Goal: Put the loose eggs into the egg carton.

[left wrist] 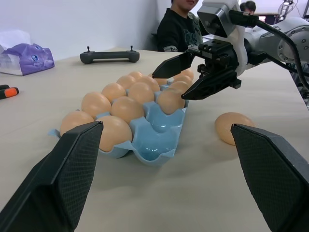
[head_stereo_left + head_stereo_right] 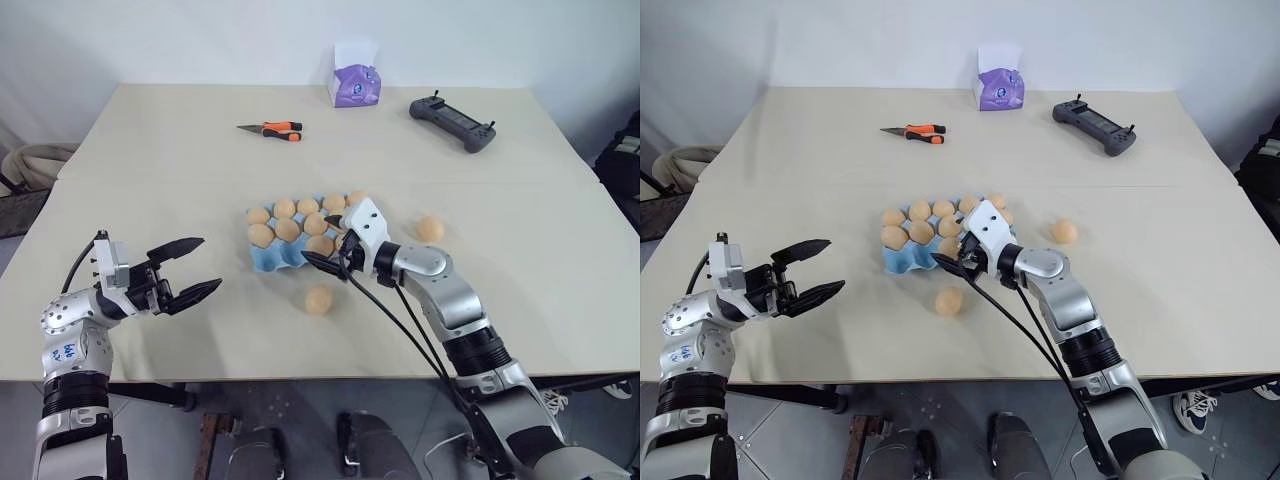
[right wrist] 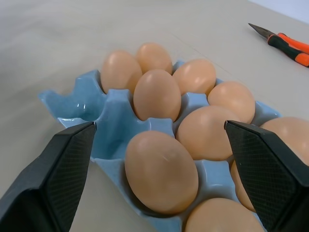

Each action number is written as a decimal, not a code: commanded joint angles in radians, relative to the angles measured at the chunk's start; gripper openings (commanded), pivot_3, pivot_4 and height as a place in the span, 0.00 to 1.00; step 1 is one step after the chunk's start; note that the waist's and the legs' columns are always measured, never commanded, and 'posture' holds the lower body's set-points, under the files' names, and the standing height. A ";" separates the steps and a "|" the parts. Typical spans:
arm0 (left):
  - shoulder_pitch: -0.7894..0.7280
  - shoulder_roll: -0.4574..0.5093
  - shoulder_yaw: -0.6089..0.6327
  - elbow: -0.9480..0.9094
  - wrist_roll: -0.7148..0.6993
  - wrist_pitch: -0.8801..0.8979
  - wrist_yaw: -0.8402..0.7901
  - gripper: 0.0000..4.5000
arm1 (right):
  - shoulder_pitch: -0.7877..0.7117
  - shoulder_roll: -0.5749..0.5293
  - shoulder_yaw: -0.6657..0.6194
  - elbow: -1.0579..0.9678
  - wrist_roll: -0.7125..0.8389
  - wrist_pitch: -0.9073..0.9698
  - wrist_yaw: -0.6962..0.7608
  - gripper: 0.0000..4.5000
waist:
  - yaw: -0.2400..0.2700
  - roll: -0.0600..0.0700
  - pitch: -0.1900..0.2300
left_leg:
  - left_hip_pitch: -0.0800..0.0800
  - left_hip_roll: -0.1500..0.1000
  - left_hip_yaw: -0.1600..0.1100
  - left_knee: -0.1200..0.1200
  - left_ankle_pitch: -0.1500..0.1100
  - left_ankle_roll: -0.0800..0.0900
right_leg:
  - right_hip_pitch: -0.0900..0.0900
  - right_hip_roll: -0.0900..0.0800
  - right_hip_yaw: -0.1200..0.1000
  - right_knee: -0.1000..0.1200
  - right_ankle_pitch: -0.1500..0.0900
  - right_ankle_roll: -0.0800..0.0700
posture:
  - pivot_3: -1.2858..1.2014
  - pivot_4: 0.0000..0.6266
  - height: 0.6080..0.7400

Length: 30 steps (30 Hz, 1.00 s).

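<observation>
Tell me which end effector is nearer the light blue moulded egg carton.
Right. The right end effector hovers open over the light blue moulded egg carton's near edge; the left end effector waits open, well aside.

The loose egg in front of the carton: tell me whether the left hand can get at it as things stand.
Probably yes. The left hand is open, and only bare table lies between it and the loose egg. The right hand is over the egg carton, off that path.

- Both arms have silver-grey metal shells with black ribbed joint bands.
- Left hand (image 2: 188,270) and right hand (image 2: 329,243) each carry two black textured fingers on white mounts.
- Black cables trail along the right forearm.
</observation>
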 commanded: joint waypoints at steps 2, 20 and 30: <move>-0.017 0.007 0.013 -0.009 -0.024 -0.006 -0.001 1.00 | 0.019 -0.064 -0.094 -0.166 0.084 0.015 0.045 0.99 | 0.002 0.000 0.000 | 0.000 0.000 0.000 -0.001 0.000 0.000 | 0.000 0.000 0.000 -0.001 0.000 0.000 | 0.52 0.24 1.00; -0.076 -0.023 -0.009 0.055 -0.019 -0.021 -0.038 1.00 | 0.182 -0.345 -0.451 0.011 0.084 -0.030 -0.074 0.99 | 0.001 0.000 0.000 | 0.000 0.000 0.001 -0.002 -0.001 0.001 | 0.002 0.000 0.000 -0.006 0.000 0.001 | 0.52 0.24 1.00; -0.090 -0.035 -0.024 0.006 -0.032 -0.011 -0.069 1.00 | 0.200 -0.269 -0.483 0.050 0.137 -0.067 -0.109 0.99 | 0.002 0.000 0.000 | 0.001 0.000 0.001 -0.002 0.000 0.000 | 0.002 0.001 0.001 -0.004 0.000 0.001 | 0.52 0.24 1.00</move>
